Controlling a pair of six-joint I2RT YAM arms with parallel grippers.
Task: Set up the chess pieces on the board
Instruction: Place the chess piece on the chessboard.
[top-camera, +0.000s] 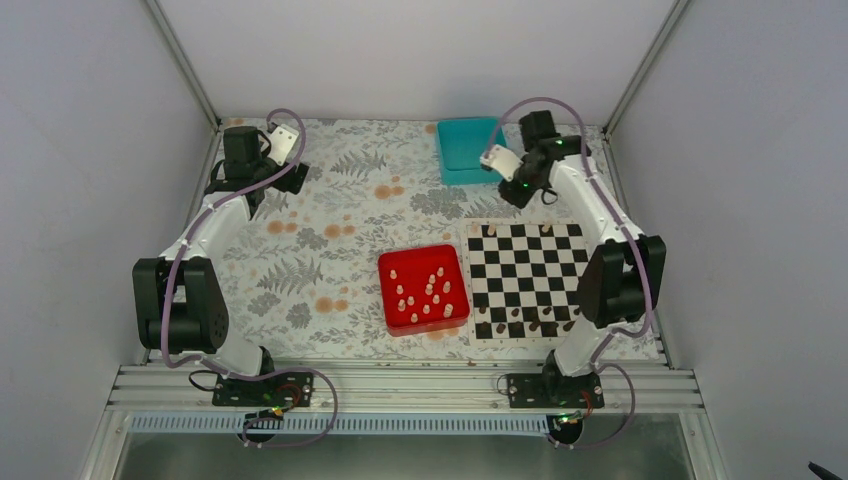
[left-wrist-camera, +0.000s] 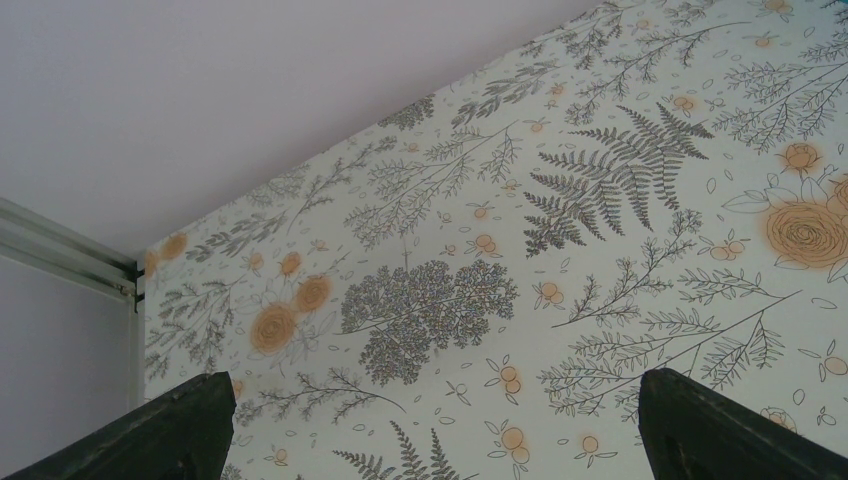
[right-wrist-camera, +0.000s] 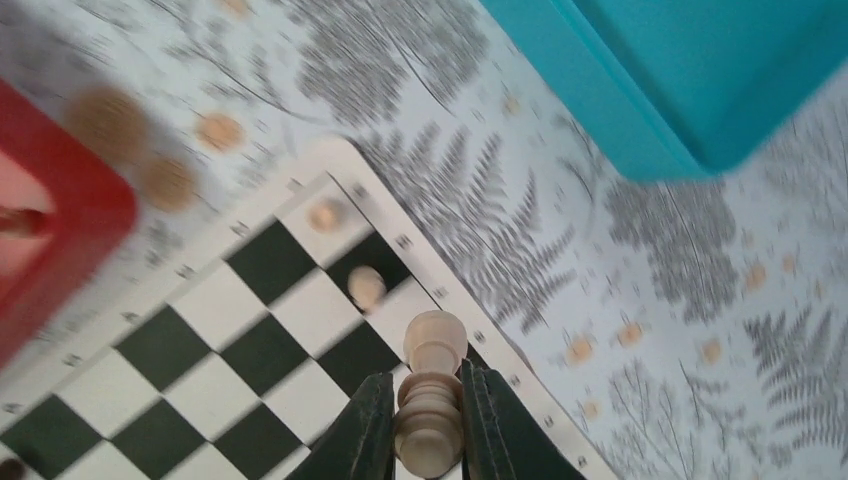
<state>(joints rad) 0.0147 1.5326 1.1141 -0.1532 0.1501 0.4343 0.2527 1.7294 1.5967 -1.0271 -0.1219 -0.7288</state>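
High rear overview, close wrist views, right one shares board (top-camera: 527, 262)

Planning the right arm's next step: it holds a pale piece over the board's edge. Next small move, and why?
Probably lower it straight down onto the edge-row square beneath. The right tool is shut on a pale piece above the board, beside two pale pieces standing in that row.

A desk (top-camera: 330, 200) printed with ferns and orange flowers carries a red square tray (top-camera: 384, 285) near its middle and a teal square tray (top-camera: 465, 150) at the back. Dark brown pieces (top-camera: 525, 322) stand near right.
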